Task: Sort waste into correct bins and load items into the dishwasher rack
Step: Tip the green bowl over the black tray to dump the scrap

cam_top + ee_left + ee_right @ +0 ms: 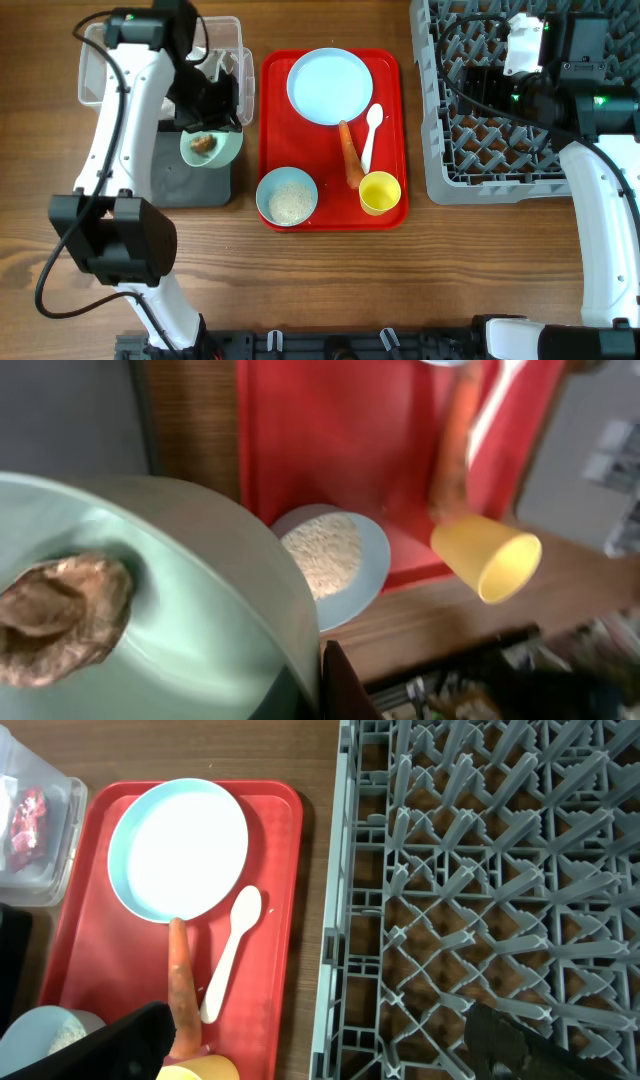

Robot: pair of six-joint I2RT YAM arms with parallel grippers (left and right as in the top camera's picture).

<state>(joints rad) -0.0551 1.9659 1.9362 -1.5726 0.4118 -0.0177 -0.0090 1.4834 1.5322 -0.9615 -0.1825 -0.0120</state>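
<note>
Left of frame, the left gripper [207, 118] is clamping the mint bowl [212, 147], brown scrap [203, 143] inside, over the black tub [190, 185], just beside the red tray [300, 140]. Upper right, the right gripper [325, 1055] is hanging spread wide above the rack [480, 150].

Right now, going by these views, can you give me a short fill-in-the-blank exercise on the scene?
The left gripper is shut on the mint bowl, which holds a brown ____.
The blue bowl on the red tray holds white ____.
The orange carrot lies on the tray beside the white plastic ____.
Missing words: food scrap; rice; spoon.
</note>
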